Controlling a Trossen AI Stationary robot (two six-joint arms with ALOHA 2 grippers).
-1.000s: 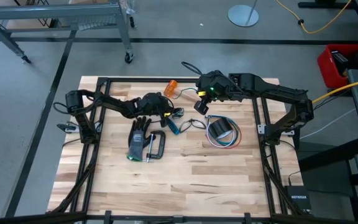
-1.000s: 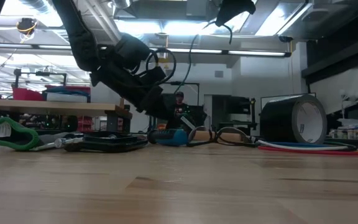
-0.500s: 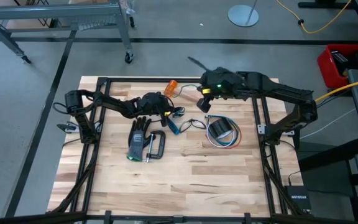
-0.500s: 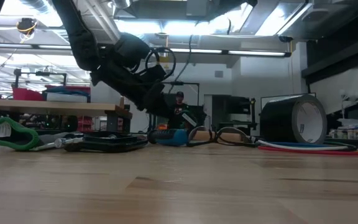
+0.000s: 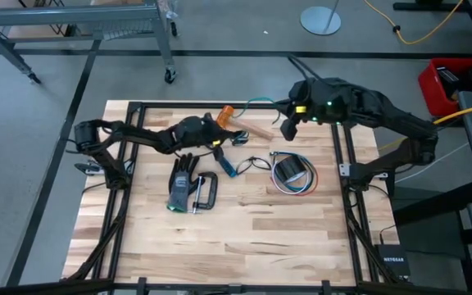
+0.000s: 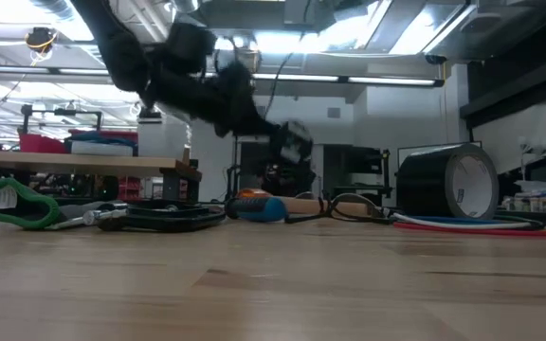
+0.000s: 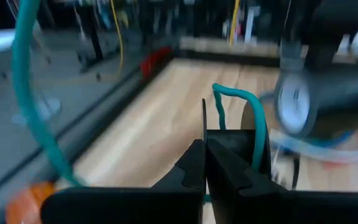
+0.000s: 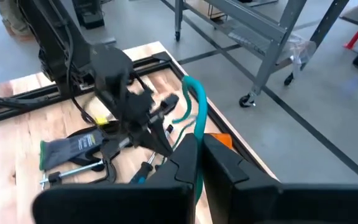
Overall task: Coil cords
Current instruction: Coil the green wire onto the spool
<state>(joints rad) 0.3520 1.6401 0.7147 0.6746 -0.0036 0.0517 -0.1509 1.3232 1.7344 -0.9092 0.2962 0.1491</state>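
The teal-green cord (image 5: 256, 102) runs through the air between my two grippers, above the table's far middle. My left gripper (image 7: 205, 149) is shut on it near the hammer's wooden handle (image 5: 252, 129). My right gripper (image 8: 199, 149) is shut on it higher up, toward the far right (image 5: 288, 124). A pair of black-framed glasses (image 5: 255, 162) lies on the table beside the blue-handled screwdriver (image 5: 228, 168). The red, white and blue wires (image 5: 300, 189) lie around a black tape roll (image 5: 290, 170). My left gripper pinches the teal-green cord between its two fingers close to one end; a short bent end (image 7: 220, 112) sticks out past the fingertips. The fingers come nearly level from the table's left. The cord is clear of the table. My right gripper pinches the teal-green cord (image 8: 198, 127) between its two fingers, which slant down from the far right. From the fingers the cord rises and arcs over (image 8: 190, 84) toward the left gripper. It hangs in the air in a slack curve.
A grey glove (image 5: 181, 182) and a C-clamp (image 5: 206, 193) lie at the near left of the grippers. An orange object (image 5: 229, 112) sits by the far edge. The glove's green cuff (image 6: 12, 204) shows at the left in the low view. The near half of the table is bare wood.
My left gripper has risen off the table and tipped its fingers up toward level, keeping the cord. My right gripper has gone up and toward the table's far right corner, drawing the teal-green cord out into the air between the two grippers.
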